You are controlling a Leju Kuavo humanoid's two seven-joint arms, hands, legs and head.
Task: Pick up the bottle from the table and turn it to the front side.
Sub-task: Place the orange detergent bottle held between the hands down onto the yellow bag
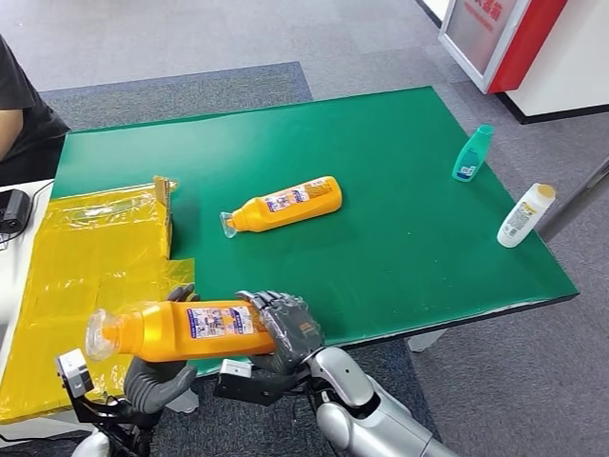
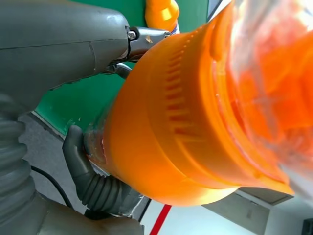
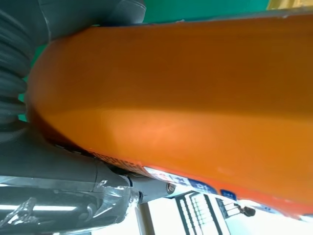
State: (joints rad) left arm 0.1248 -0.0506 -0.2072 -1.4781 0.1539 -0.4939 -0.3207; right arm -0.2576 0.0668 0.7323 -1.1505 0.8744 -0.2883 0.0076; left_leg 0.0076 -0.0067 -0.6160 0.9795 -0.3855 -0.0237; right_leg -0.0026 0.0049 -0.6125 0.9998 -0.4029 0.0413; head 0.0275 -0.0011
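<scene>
I hold an orange bottle [image 1: 183,330] level above the table's near edge, its clear cap toward the left and its printed label facing up. My left hand [image 1: 156,379] cups it from below near the neck, and my right hand [image 1: 287,327] grips its base end. The left wrist view shows the bottle's ribbed shoulder [image 2: 184,117] against my thumb and fingers [image 2: 96,181]. The right wrist view shows its orange side [image 3: 177,103] held in my hand [image 3: 74,176]. A second orange bottle [image 1: 287,205] lies on its side on the green table [image 1: 402,152].
A yellow plastic-lined box [image 1: 86,267] sits at the left of the table. A teal bottle [image 1: 472,153] and a white bottle [image 1: 525,215] lie near the right edge. A person's arm [image 1: 10,129] is at the far left, and a red-and-white stand [image 1: 502,38] stands beyond the table.
</scene>
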